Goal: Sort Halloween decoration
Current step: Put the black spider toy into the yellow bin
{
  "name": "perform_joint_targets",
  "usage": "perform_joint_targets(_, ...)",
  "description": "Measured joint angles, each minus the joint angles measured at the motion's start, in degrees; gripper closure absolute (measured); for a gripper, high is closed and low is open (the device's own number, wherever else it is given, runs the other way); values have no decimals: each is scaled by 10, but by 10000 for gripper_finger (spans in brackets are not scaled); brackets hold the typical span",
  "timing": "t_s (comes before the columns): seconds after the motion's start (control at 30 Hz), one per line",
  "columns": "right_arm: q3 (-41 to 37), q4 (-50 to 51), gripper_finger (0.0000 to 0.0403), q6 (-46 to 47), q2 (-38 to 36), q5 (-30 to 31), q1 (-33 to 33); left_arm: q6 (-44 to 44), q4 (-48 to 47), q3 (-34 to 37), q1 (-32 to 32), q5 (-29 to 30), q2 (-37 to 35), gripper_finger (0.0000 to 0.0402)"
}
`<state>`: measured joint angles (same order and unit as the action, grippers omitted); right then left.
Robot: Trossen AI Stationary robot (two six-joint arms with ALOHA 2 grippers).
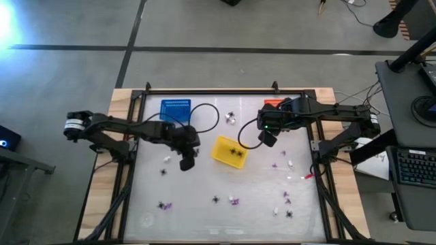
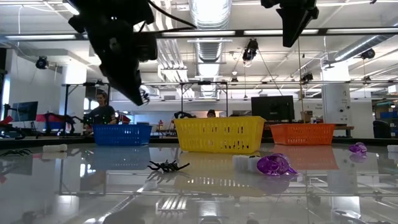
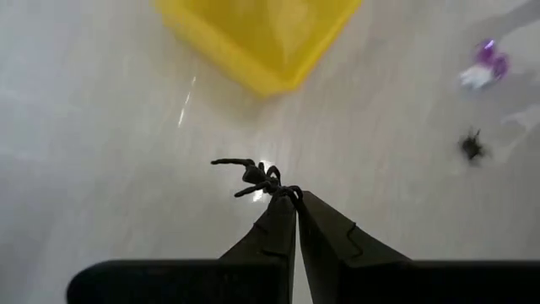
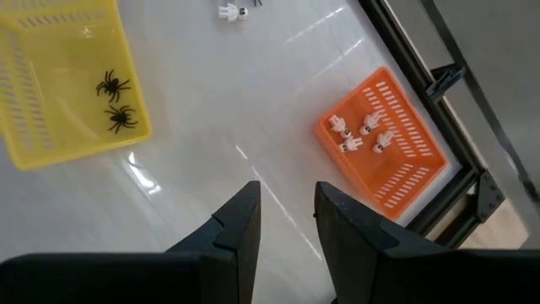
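Near edge of the table [image 1: 204,224]: loose pieces not yet sorted. A black spider [image 1: 161,204] with a purple bit beside it lies near left; another black spider [image 1: 215,199] and a purple piece [image 1: 234,201] sit near centre; purple, white and black bits [image 1: 287,201] are scattered near right. More purple and white bits [image 1: 282,164] lie mid-right, and a few pieces [image 1: 165,162] mid-left.

Mid table: left hand [image 3: 295,201] is raised above the table, just left of the yellow basket [image 1: 229,152], fingers pressed together, pinching a black toy spider [image 3: 253,176] by its legs. Judged step: carrying it over to the yellow basket. That basket already holds two black spiders [image 4: 114,101].

Farther: right hand [image 4: 287,207] hovers right of the yellow basket, fingers spread, holding nothing, close to the orange basket [image 4: 384,139] at far right, which holds several white pieces [image 4: 359,135]. A white piece [image 1: 231,117] lies loose at far centre. Blue basket [image 1: 176,109] at far left looks empty, so purple sorting seems not begun.

Judgement: task early to middle; most pieces remain on the table.
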<state>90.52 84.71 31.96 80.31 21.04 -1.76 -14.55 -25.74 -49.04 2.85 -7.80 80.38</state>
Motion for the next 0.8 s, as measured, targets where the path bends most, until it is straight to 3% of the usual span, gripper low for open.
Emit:
perform_joint_targets(0.4, 0, -2, 296, 85, 0, 0, 0, 22, 154, 0, 29, -72, 56, 401)
perform_joint_targets(0.8, 0, -13, 296, 117, 0, 0, 0, 25, 162, -5, 59, -82, 80, 401)
